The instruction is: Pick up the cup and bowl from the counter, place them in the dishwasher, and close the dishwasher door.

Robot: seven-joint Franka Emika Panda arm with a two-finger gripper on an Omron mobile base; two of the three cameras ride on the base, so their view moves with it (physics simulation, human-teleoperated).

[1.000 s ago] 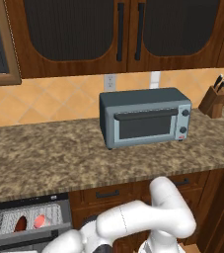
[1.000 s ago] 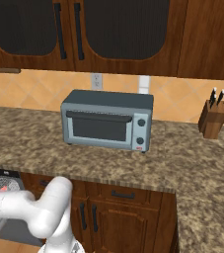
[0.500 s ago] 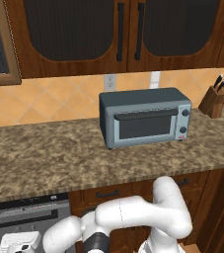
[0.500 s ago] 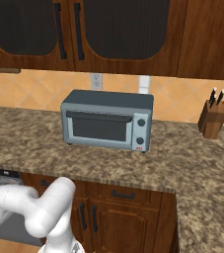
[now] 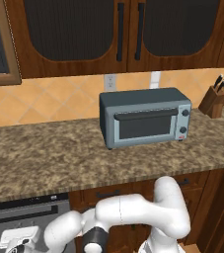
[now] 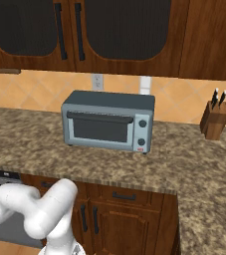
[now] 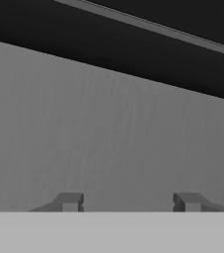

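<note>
Kitchen cabinets in dark wood hang over the counter [image 5: 44, 158], and below its thick edge, at my lower left, sits the dishwasher door [image 5: 19, 217], dark grey with a lighter band across its top. It looks nearly or fully upright in the left base view. My gripper [image 7: 128, 201] is pressed up close to a flat grey panel, which I take to be that door; whether my tips touch it I cannot tell. My fingers [image 7: 69, 201] stand apart with nothing between them. Cup and bowl are not on the stretch of counter I can see, so I judge I am on the last step, closing the door. Next I should push squarely until it seats. Further along the counter stand the toaster oven [image 5: 145, 117] and the knife block [image 5: 216, 98].
</note>
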